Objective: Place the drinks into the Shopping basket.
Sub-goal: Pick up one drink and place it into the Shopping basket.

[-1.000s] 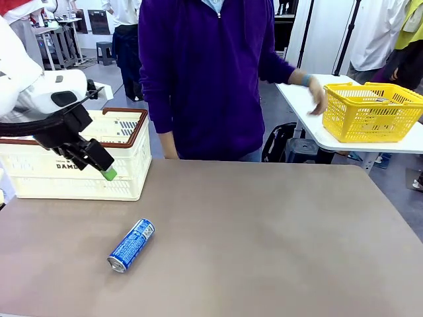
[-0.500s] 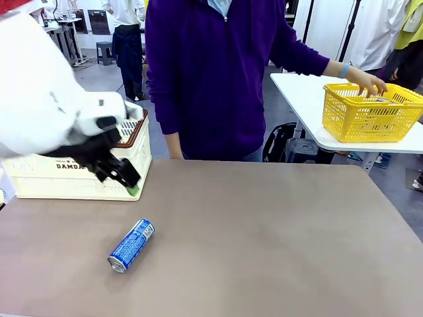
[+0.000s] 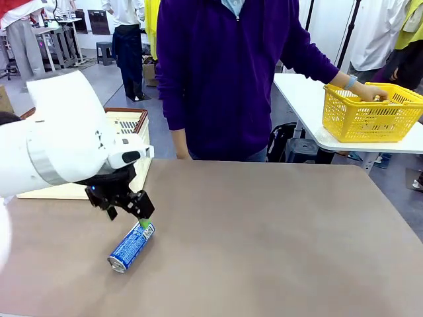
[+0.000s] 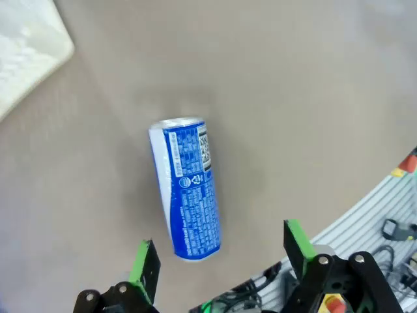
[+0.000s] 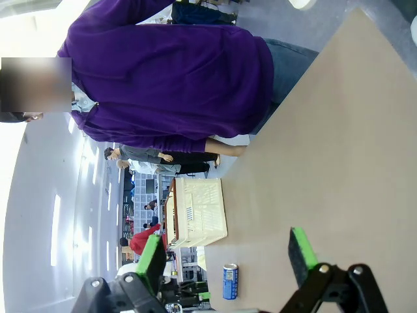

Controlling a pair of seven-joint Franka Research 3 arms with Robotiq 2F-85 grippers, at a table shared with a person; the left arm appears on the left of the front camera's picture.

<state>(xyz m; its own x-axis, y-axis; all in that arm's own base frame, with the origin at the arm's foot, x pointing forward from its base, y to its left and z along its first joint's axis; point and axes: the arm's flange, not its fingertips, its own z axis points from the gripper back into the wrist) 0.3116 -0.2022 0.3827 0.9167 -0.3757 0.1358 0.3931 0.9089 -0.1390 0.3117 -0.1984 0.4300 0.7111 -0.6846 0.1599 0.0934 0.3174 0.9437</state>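
Observation:
A blue drink can [image 3: 131, 246] with white lettering lies on its side on the brown table, near the front left. My left gripper [image 3: 137, 214] hangs just above the can's far end, its fingers open and holding nothing. In the left wrist view the same can [image 4: 187, 189] lies ahead of the open left gripper [image 4: 220, 257], between the lines of its two green pads. The cream Shopping basket [image 3: 129, 126] stands at the table's back left, partly hidden behind my left arm. My right gripper [image 5: 226, 257] is open and holds nothing; its view shows the can [image 5: 230, 282] and the basket [image 5: 195, 212] far off.
A person in a purple top [image 3: 231, 72] stands at the table's far edge, one hand reaching into a yellow mesh basket [image 3: 370, 112] on a white side table at the right. The brown tabletop [image 3: 277, 231] spreads bare to the right of the can.
My left arm has swung from over the cream basket down and to the right, ending above the blue can. The person's hand moved onto the yellow basket.

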